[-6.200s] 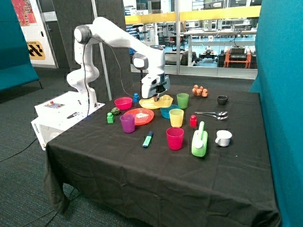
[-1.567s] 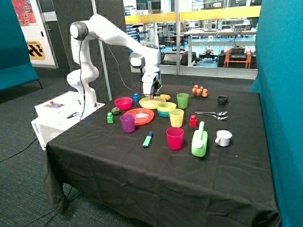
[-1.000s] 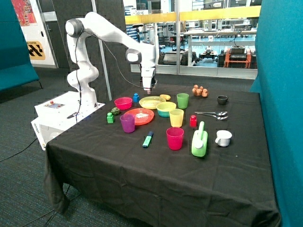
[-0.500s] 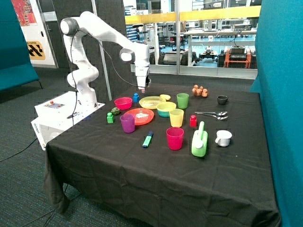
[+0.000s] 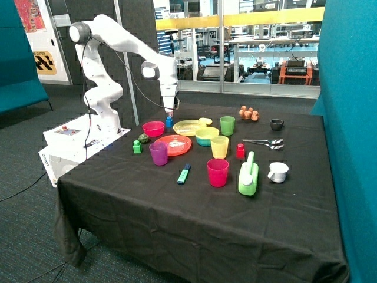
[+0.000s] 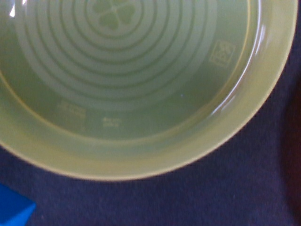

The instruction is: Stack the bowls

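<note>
The yellow bowl [image 5: 207, 133] sits inside the blue bowl [image 5: 205, 141], in the middle of the table behind the yellow cup. The pink bowl [image 5: 153, 128] stands alone near the table's far edge on the robot base's side. My gripper [image 5: 169, 111] hangs in the air above a small blue block [image 5: 169, 122], between the pink bowl and the flat yellow plate [image 5: 189, 127]. It holds nothing that I can see. The wrist view is filled by the yellow plate [image 6: 141, 70] with its ring pattern, and shows none of the bowls.
An orange plate [image 5: 172, 144], purple cup [image 5: 158, 153], yellow cup [image 5: 219, 146], green cup [image 5: 227, 125] and magenta cup [image 5: 217, 172] surround the bowls. A green marker [image 5: 184, 174], green bottle [image 5: 248, 174], white cup [image 5: 277, 171] and spoons [image 5: 263, 142] lie nearer the front.
The yellow bowl went from the gripper into the blue bowl. Since then the arm has swung away from that stack, past the yellow plate, toward the pink bowl.
</note>
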You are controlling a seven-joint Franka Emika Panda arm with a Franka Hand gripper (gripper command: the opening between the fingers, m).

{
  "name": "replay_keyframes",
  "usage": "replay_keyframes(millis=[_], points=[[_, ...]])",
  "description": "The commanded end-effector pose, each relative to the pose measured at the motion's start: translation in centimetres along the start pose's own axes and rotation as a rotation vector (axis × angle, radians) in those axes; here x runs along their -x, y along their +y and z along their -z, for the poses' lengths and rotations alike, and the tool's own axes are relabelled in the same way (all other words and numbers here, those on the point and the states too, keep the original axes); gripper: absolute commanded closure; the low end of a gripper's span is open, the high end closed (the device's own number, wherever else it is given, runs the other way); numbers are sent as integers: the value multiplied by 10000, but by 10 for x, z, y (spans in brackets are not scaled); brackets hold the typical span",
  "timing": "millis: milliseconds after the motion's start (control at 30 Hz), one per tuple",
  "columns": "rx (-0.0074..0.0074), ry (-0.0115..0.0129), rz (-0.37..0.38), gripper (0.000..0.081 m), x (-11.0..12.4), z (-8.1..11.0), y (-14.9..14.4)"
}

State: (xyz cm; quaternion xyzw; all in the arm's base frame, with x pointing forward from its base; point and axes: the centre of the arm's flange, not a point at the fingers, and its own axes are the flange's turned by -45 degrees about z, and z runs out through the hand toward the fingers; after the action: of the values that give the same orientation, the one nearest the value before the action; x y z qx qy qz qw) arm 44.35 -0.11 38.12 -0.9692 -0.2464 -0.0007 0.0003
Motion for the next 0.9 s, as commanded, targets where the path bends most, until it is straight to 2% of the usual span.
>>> replay_keyframes(millis=[0,100,433,700,733,767,867], points=[[2,-16,913,445,14,-5,1],[2,-16,1297,448,16,-7,2],[1,-16,1756,463,29,-13,6],[1,-16,1783,439,44,-18,9],[1,-16,1780,409,46,-19,10],[1,-16,1745,441,49,-21,11],[2,-16,1674,427,57,-25,14]])
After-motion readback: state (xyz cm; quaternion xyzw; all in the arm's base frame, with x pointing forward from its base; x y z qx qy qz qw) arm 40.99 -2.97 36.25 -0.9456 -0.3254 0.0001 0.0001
